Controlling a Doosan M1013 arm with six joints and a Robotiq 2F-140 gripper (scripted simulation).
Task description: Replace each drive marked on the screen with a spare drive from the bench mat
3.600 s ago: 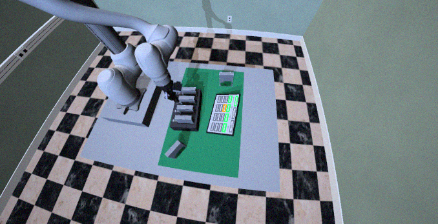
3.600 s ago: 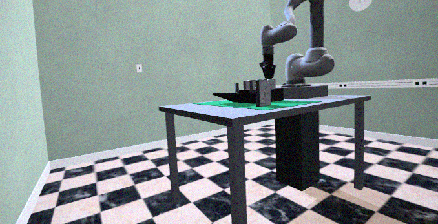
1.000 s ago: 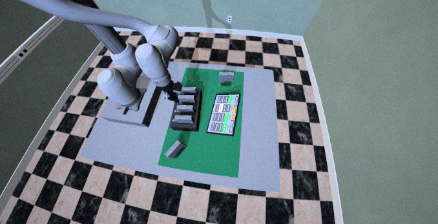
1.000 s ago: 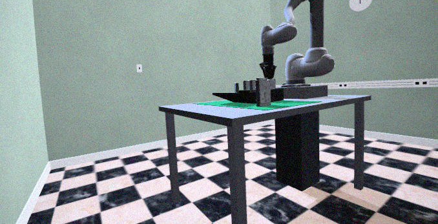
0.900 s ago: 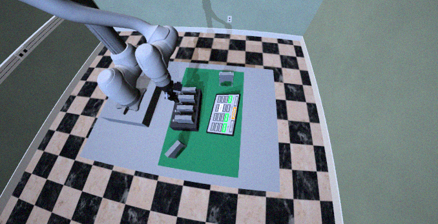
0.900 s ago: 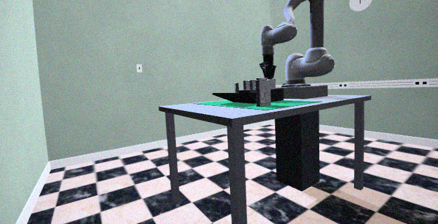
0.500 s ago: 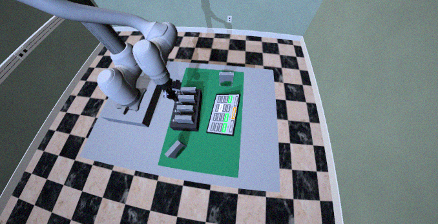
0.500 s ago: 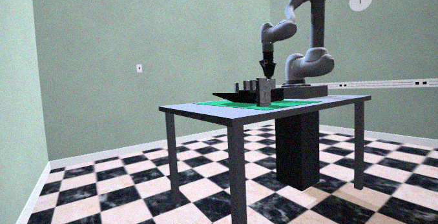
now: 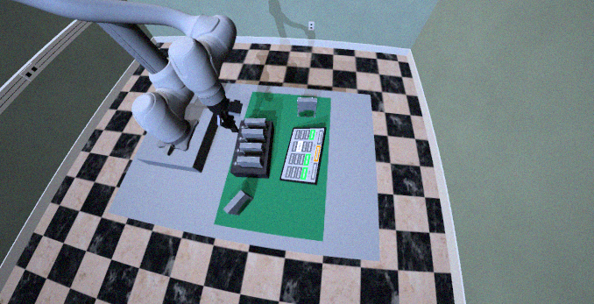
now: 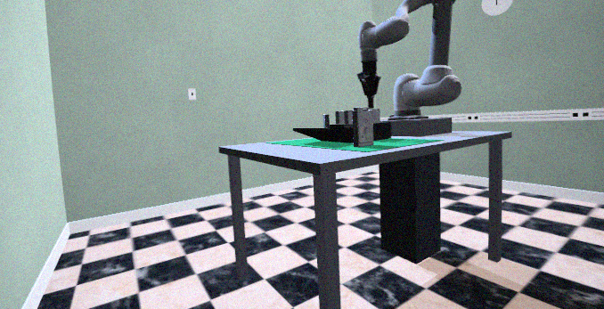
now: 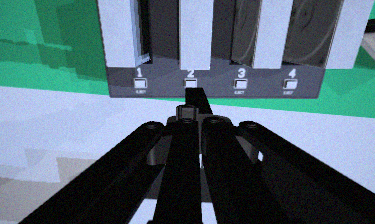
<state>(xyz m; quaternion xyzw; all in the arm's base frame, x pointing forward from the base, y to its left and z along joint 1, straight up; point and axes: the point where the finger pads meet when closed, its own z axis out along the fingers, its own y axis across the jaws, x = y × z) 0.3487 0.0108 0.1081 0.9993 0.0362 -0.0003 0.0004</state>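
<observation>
The dark dock point(image 9: 268, 162) point(image 11: 164, 91) stands on the green mat point(image 9: 280, 215) with a drive in each bay: bay 1 point(image 9: 255, 122) point(image 11: 118, 35), bay 2 point(image 9: 252, 134) point(image 11: 196, 35), bay 3 point(image 9: 250, 147) point(image 11: 271, 35), bay 4 point(image 9: 248, 161) point(image 11: 344, 35). Whether any is slightly raised is unclear. My gripper point(image 9: 236, 130) point(image 10: 371, 104) point(image 11: 193, 101) is shut and empty, its tips just before bay 2's eject button. One spare drive point(image 9: 307, 107) point(image 10: 363, 126) stands on the mat; the other point(image 9: 237, 202) lies on it. The screen point(image 9: 301, 155) shows green, white and orange marks, too small to read.
The robot's base block point(image 9: 175, 162) point(image 10: 420, 126) is beside the dock on the grey table point(image 9: 350, 215) point(image 10: 285, 153). The screen lies on the dock's far side from the base, between the dock and the mat's outer edge.
</observation>
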